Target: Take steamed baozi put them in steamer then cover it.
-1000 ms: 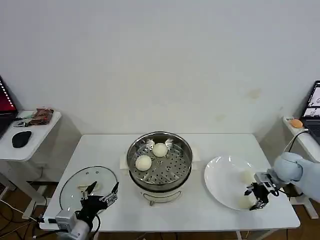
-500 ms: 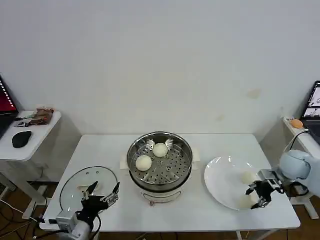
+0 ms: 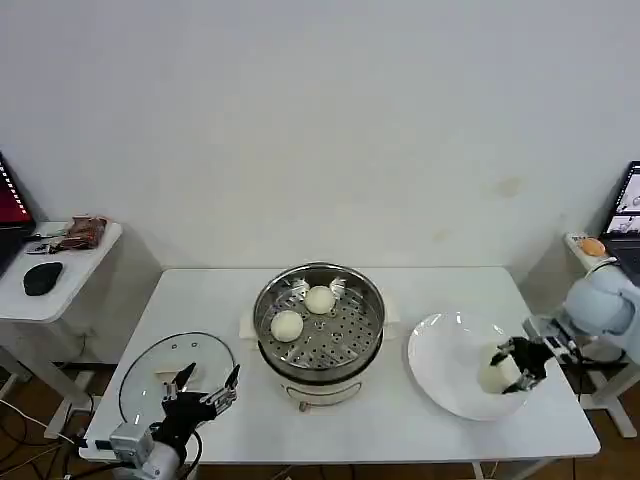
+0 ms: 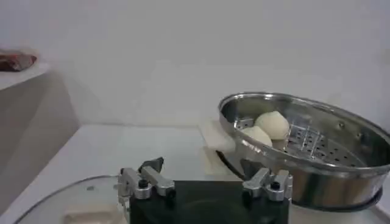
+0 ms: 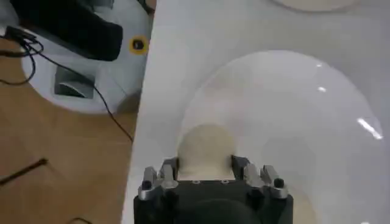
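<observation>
Head view: a white table holds a round shiny stainless-steel steamer (image 3: 319, 325) at its centre, with two smooth cream-white baozi (image 3: 287, 325) already resting on its perforated tray. To the robot's right lies a flat white plate (image 3: 445, 375). The right gripper (image 3: 517, 364) sits over the plate's outer side, and its fingers are now closed around a third cream-white bun (image 3: 496, 374). A second ago those fingers stood spread above the buns on the plate; they have since dropped and shut, so the pick appears made. In the right wrist view the held bun (image 5: 205, 148) sits snugly between the two fingers, low over the plate (image 5: 317, 115).

The left gripper (image 3: 203, 392) waits spread open, holding nothing, high above the round clear glass cover (image 3: 170, 372) lying flat at the table's near left corner. Judging from this, the next step is carrying the bun to the steamer; covering is not yet due.
</observation>
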Controlling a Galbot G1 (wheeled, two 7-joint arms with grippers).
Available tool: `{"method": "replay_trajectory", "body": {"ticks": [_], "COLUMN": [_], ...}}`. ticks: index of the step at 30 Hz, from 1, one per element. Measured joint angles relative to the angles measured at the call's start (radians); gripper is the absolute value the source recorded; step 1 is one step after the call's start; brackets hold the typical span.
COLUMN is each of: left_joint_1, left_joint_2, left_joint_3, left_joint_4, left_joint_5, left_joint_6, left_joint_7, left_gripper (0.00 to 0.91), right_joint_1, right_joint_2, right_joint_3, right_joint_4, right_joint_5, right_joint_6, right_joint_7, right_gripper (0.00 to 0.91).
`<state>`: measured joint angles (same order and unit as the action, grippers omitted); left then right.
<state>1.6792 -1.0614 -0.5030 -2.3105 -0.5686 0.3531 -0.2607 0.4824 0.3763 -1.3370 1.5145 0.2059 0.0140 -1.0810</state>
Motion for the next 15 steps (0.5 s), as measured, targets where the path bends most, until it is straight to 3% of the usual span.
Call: {"method": "replay_trajectory", "body": {"ticks": [15], "left_joint_1": [-0.005], "left_joint_2": [0.008], "left_joint_3": [0.005], "left_joint_4": [-0.002], "left_joint_5": [-0.007], "left_joint_6": [-0.002], "left_joint_7": [0.003], "left_gripper": [0.907], "right_joint_1": [0.243], "right_joint_2": [0.262], "right_joint_3": [-0.067], "right_joint_4": [-0.087], "right_joint_5": [0.103], "right_joint_6": [0.138], "right_joint_7": [0.058], "right_gripper": [0.584]}}
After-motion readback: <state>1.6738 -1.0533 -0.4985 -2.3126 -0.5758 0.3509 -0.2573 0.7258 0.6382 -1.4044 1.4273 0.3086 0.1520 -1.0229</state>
